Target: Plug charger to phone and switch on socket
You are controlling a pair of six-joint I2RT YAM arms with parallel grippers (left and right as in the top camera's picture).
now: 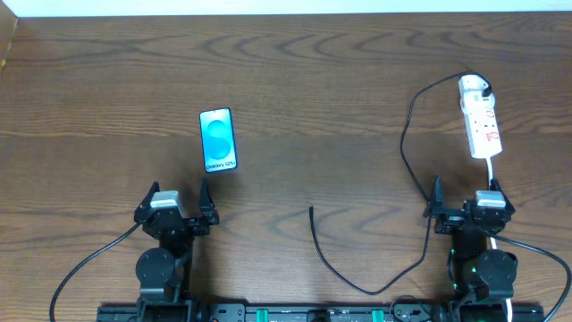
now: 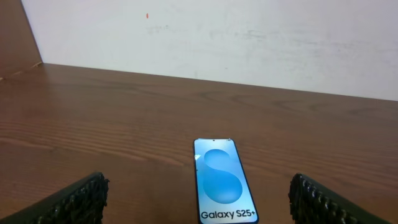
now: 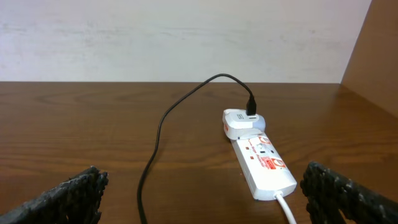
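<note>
The wooden bench (image 1: 295,107) carries the phone (image 1: 218,139) left of centre, the socket (image 1: 481,125) toward its right edge, and the charger (image 1: 407,152) trailing between them.

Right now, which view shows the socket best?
Right wrist: the socket lies close ahead, red marks clear, charger plugged in. Overhead shows it small, far right. Left wrist does not show it.

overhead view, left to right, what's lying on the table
phone → loose tip of the charger cable → power strip. The rest of the cable runs across to the strip, so only its tip is placed.
</note>
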